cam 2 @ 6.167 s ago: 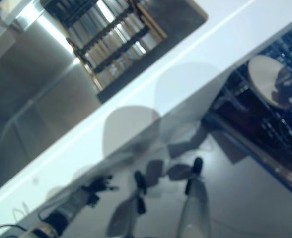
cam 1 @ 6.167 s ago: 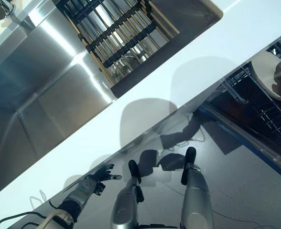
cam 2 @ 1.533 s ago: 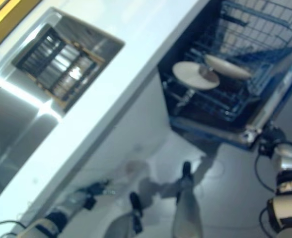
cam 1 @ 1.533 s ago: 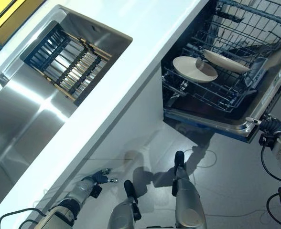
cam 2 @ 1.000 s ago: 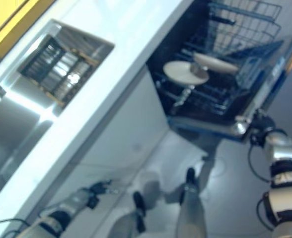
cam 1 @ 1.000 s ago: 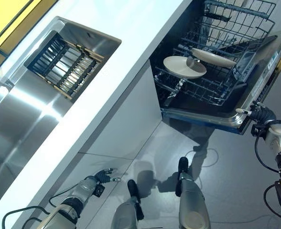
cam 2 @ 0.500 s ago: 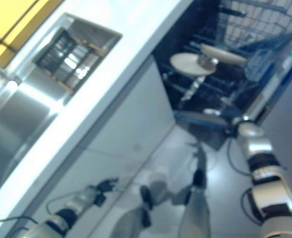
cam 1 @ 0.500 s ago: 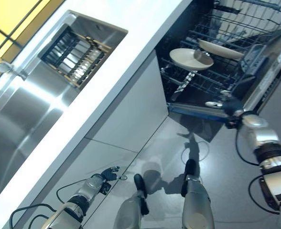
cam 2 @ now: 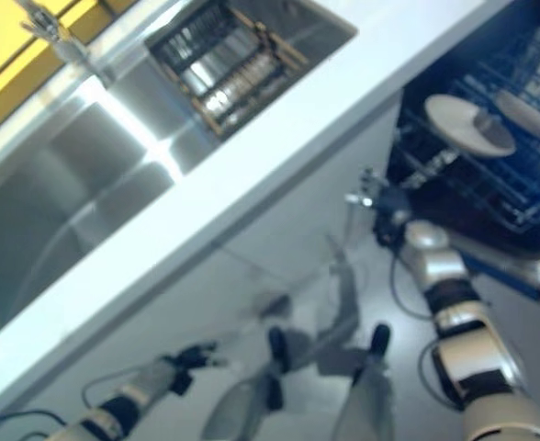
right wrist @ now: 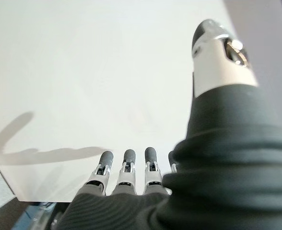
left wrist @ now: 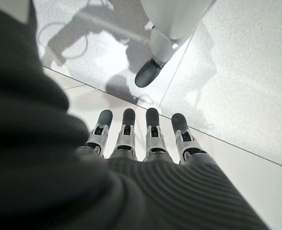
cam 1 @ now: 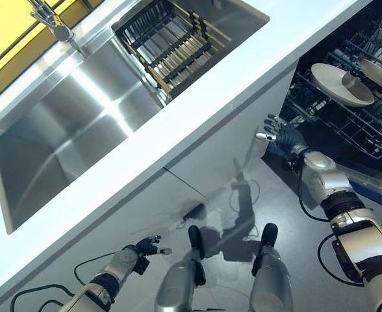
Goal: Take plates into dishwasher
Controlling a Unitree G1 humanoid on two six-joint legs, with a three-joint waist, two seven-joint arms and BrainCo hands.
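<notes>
Along the white counter (cam 1: 178,123), largest first:

Sink (cam 1: 61,136): steel basin sunk in the counter, with a tap (cam 1: 51,19) at its far edge. A dark drying rack (cam 1: 171,39) with wooden rails sits in its right end; no plates can be made out in the rack.

Dishwasher (cam 1: 373,185): open at the right, under the counter, lower wire basket (cam 1: 327,117) in view. It holds two pale plates. The round plate (cam 1: 340,84) lies nearly flat on the wires, face up. The second plate (cam 1: 381,77) is just beyond it, tilted and showing edge-on, its long axis running from upper left to lower right.

Right hand (cam 1: 283,134): raised by the cabinet panel (cam 1: 223,149) at the dishwasher's near left corner, fingers straight and spread, holding nothing.

Left hand (cam 1: 145,247): low over the floor (left wrist: 237,72), fingers loosely extended, holding nothing.
</notes>
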